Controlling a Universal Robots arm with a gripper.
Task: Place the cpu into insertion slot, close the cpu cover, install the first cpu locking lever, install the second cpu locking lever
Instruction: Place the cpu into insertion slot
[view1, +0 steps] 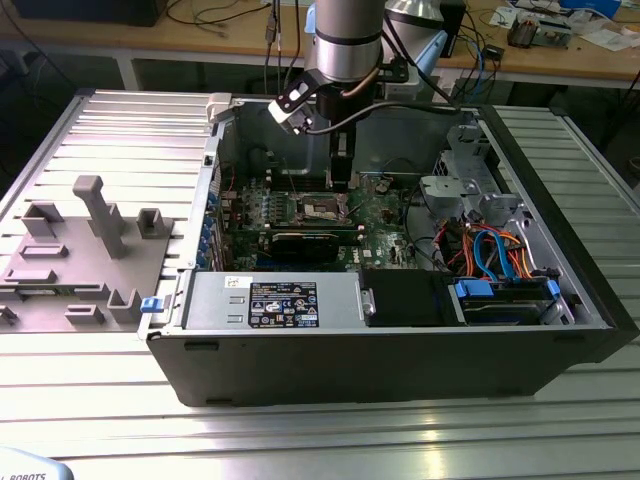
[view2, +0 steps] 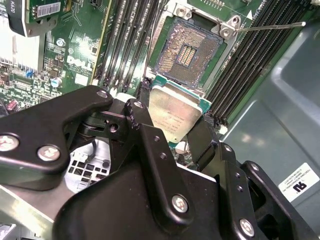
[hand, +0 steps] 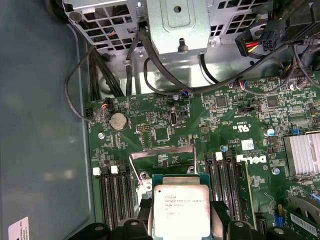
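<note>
Cpu (view2: 177, 107) is pinched by its edges between the two black fingers (view2: 136, 112) of the gripper (view2: 172, 120), which are closed on it with its silver-grey lid facing up. In the second wrist view the chip hangs clear of the insertion slot (view2: 190, 52), near it but not seated. The slot lies bare with its field of gold contacts exposed, and a thin locking lever (view2: 270, 26) sticks out from one corner of the socket frame. The first wrist view hides the slot behind the cpu (hand: 181, 212) but shows the cpu cover (hand: 161, 151) standing raised just beyond the chip. Memory slots (hand: 111, 195) run on either side, and a coin battery (hand: 118, 120) sits further out on the green motherboard (hand: 210, 125). The exterior view shows the arm (view1: 345, 40) reaching down into an open computer case (view1: 400, 350) that lies on a ribbed metal table (view1: 300, 440). A grey fixture tray (view1: 80, 250) sits right beside the case on the exterior view's left.
</note>
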